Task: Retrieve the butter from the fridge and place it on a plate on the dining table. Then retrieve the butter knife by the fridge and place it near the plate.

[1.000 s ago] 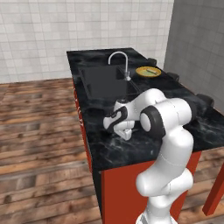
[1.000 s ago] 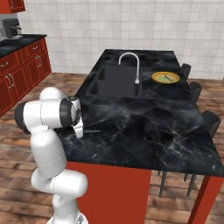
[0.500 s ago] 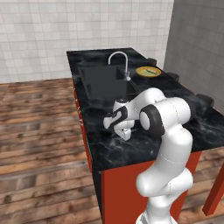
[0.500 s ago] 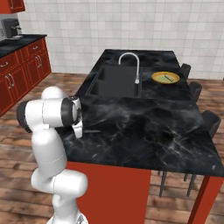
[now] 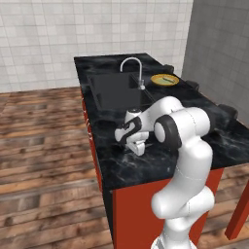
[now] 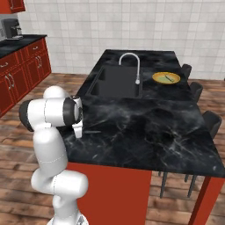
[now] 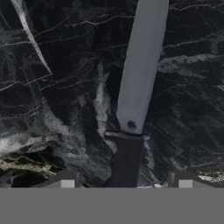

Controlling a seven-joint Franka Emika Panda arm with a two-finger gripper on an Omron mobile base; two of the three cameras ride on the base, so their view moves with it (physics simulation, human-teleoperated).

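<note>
The butter knife (image 7: 139, 94) lies flat on the black marble worktop (image 5: 146, 163), directly under the hand: in the hand view its grey blade runs toward the top edge and is cut off there, a rivet marks where blade meets dark handle, and the handle passes down between the two fingertips (image 7: 65, 181), which stand apart on either side of it. The jaws (image 7: 124, 183) straddle the handle with gaps showing on both sides, so they have not yet closed on it. In the right base view the knife shows as a thin dark sliver (image 6: 92, 131) beside the hand at the near left edge of the dining table (image 6: 176, 145). The plate (image 5: 164, 80), yellow-orange at the rim, sits well apart at the far right of the worktop, beyond the curved steel tap (image 5: 133, 70); in the right base view a small dark strip on the plate (image 6: 166, 78) may be the butter (image 6: 167, 78), though it is too small to be sure. The sunken sink (image 6: 116, 81) lies between the hand and the plate's end of the table. The table has a red base (image 5: 141, 214) and stands on a wooden plank floor (image 5: 44, 160); white tiled walls (image 5: 53, 39) close the room, dark chairs (image 6: 211, 123) line the far side, and red cabinets (image 6: 22, 70) with a black counter stand at the left. The arm's white body hides only part of the hand in the right base view.
</note>
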